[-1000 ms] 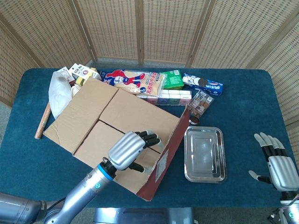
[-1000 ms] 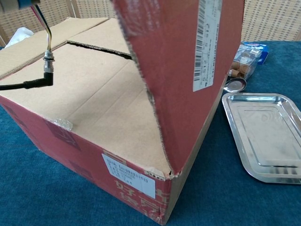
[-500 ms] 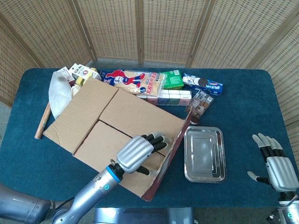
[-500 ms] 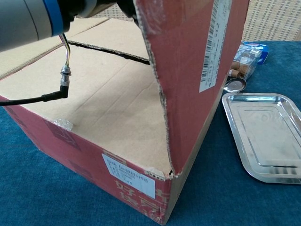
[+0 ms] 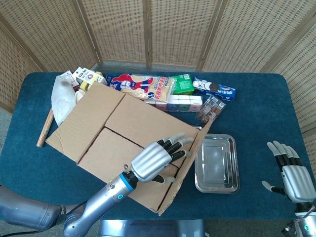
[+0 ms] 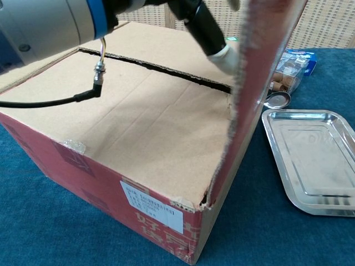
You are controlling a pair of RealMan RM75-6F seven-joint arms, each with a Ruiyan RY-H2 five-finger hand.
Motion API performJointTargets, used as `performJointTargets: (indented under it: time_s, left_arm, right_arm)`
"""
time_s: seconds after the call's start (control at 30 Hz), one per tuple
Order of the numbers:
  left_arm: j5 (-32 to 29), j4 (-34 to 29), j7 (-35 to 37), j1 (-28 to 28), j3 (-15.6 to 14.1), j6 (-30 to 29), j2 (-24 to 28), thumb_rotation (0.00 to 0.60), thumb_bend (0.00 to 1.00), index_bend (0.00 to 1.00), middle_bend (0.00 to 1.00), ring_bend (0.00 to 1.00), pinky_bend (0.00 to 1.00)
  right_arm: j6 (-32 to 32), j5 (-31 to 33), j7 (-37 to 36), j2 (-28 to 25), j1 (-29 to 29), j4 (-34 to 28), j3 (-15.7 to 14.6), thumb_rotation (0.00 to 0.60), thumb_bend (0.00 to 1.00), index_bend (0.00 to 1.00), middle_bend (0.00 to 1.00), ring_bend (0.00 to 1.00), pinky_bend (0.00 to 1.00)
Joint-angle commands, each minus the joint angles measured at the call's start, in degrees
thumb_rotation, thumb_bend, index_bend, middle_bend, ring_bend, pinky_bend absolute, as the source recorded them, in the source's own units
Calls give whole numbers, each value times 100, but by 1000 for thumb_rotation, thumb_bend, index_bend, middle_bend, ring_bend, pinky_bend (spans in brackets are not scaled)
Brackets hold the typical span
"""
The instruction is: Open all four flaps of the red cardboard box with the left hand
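While the left hand [image 5: 157, 160], fingers spread and grasping nothing, presses the raised flap [image 5: 190, 160] of the red cardboard box [image 6: 94, 194] beside the steel tray [image 5: 217, 163], slipping could let it fall shut.

A big table [image 5: 256, 106] with a dark blue cloth fills the room; woven straw screens [image 5: 173, 29] in wood frames stand behind it; the light looks like daylight, maybe.

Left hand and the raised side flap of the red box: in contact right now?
Touching. In the chest view the left hand's white fingertips press against the inner face of the raised flap, with no gap showing.
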State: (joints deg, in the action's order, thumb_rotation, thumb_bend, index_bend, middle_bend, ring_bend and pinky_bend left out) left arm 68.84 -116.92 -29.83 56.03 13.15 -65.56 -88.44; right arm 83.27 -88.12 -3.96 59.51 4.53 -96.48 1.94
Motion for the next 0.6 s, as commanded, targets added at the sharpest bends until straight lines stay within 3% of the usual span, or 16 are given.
performJointTargets:
  time_s: [0.03,0.6]
  left_arm:
    - [280,160,-76,65,10,5,-80,600,0,241,77,41,258]
    - [479,351,-1082,266,-306,437,4,600,0,222,4,18,253]
  right_arm:
    - [-19,5,5,1,9,-2,0,600,0,0,0,0,0]
    - [19,-23,3,-4,-9,-8,-13,600,0,0,0,0,0]
